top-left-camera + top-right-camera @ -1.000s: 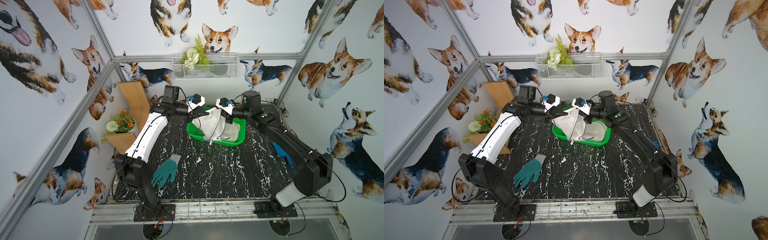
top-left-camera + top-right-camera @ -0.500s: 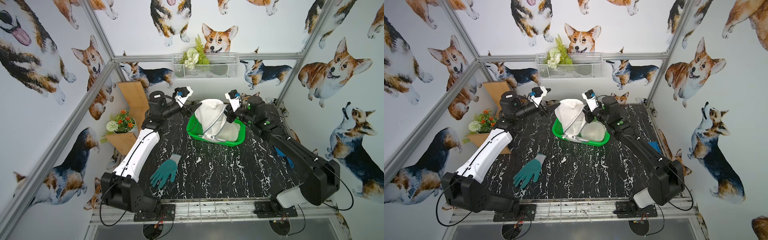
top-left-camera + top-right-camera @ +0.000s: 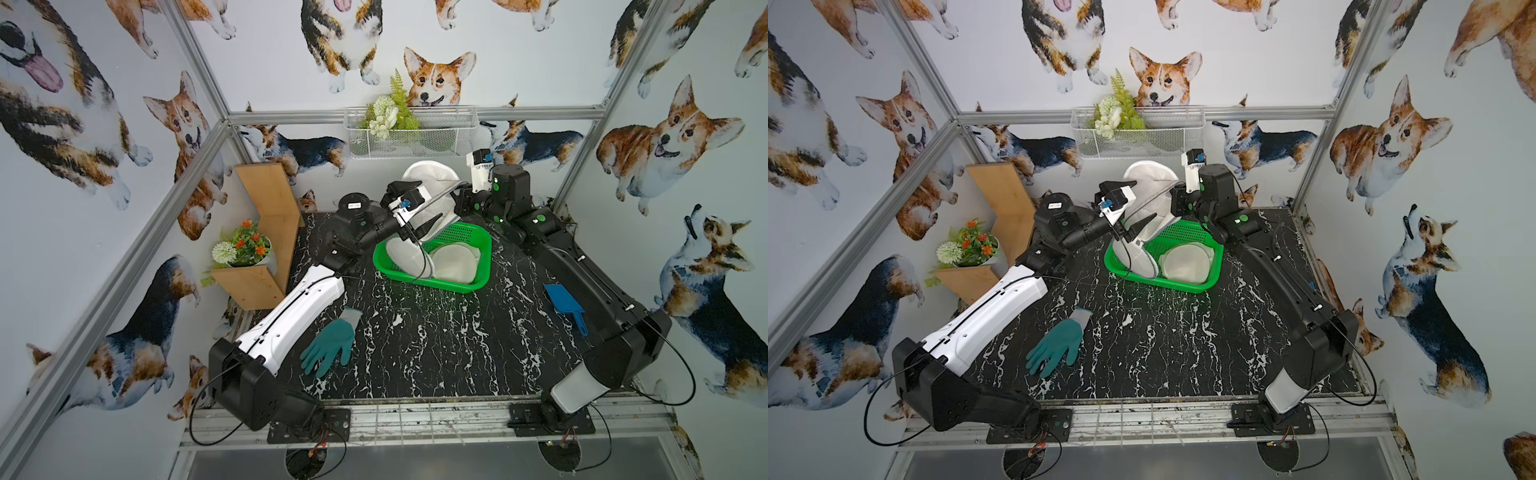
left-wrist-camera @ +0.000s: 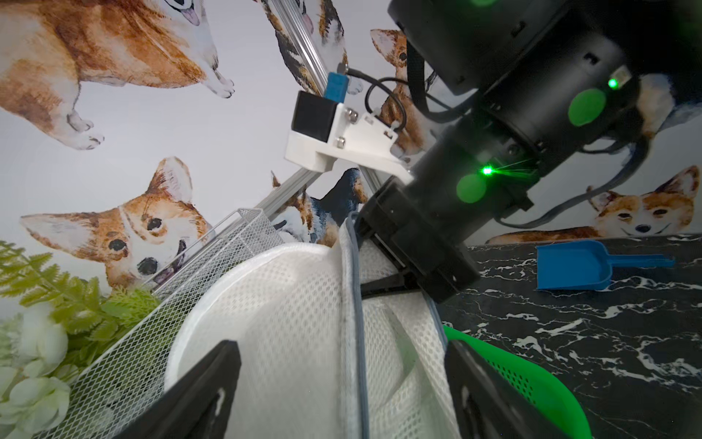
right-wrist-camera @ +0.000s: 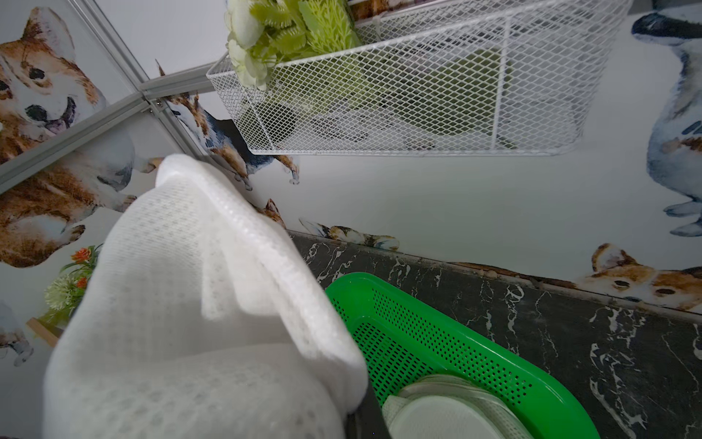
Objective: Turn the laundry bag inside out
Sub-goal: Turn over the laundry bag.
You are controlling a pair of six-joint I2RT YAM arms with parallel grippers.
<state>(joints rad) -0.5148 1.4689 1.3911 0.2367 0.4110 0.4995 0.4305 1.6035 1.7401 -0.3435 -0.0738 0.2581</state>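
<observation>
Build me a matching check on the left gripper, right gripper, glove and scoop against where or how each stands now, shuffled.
Things:
1. left gripper
2. right gripper
3. teal glove
4. blue scoop

States:
A. flat on the table, robot's left side
B. shut on the laundry bag
C. open, jaws wide apart
D. on the table, robot's right side

Pairs: 1-C, 2-B, 3-A, 4-D

Top views high, looking down on the table (image 3: 415, 353), wrist views close, sharing laundry bag (image 5: 190, 304) and green basket (image 5: 437, 342)
</observation>
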